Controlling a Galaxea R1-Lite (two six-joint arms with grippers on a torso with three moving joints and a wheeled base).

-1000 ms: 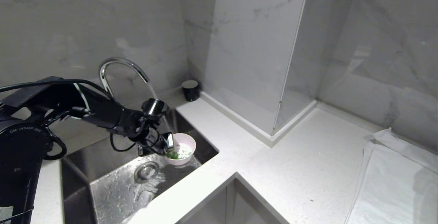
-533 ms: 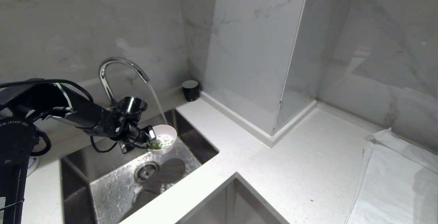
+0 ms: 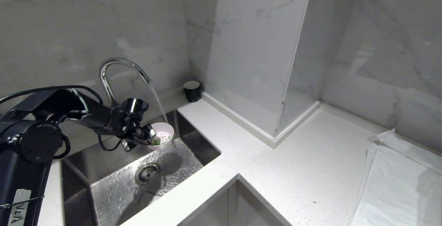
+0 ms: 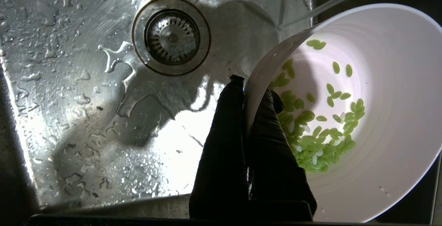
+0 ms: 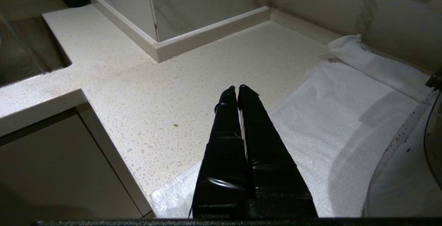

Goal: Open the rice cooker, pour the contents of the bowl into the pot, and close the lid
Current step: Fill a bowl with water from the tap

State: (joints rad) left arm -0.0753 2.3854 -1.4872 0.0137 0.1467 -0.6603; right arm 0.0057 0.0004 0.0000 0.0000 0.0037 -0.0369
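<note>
nearing the tap stream, bowl (image 3: 162, 135) shifted leftward

Faucet (image 3: 117, 70) arches over sink (image 3: 114, 188); black cup (image 3: 192, 90) in corner; counter (image 3: 276, 170) open.

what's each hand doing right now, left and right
Left hand: shut on the rim of the bowl, held over the sink by the tap's stream.
Right hand: shut, holding nothing, above the counter.
</note>
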